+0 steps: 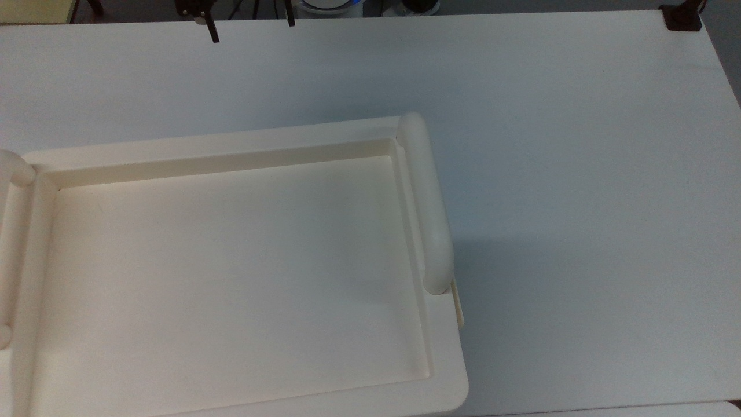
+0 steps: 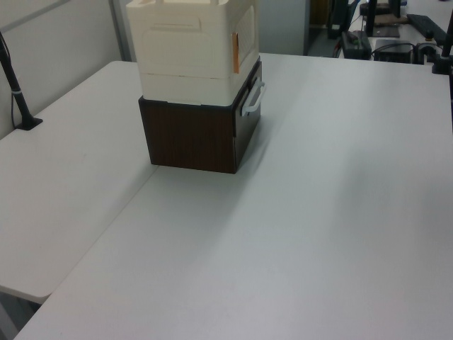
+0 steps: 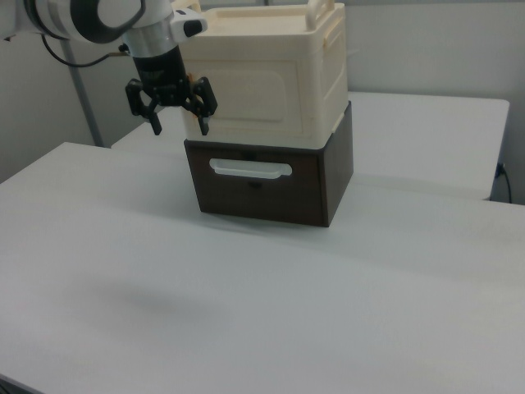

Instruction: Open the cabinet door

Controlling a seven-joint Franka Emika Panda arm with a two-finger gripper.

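The cabinet (image 3: 271,78) is a cream box with a tray-like top (image 1: 231,272), standing on a dark brown drawer unit (image 3: 262,185). The cabinet door (image 3: 250,86) lies flush against the front. It shows beside an orange fitting (image 2: 244,35) in the left view. My gripper (image 3: 179,125) hangs open and empty at the door's left edge in the right view. In the top view the gripper (image 1: 252,29) is at the upper edge, apart from the cabinet.
The drawer unit has a white handle (image 3: 250,169) below the door. A thick rounded bar (image 1: 428,202) runs along the tray's right side in the top view. White table (image 1: 579,174) stretches wide around the cabinet. A black clamp (image 2: 21,106) stands at the left view's left.
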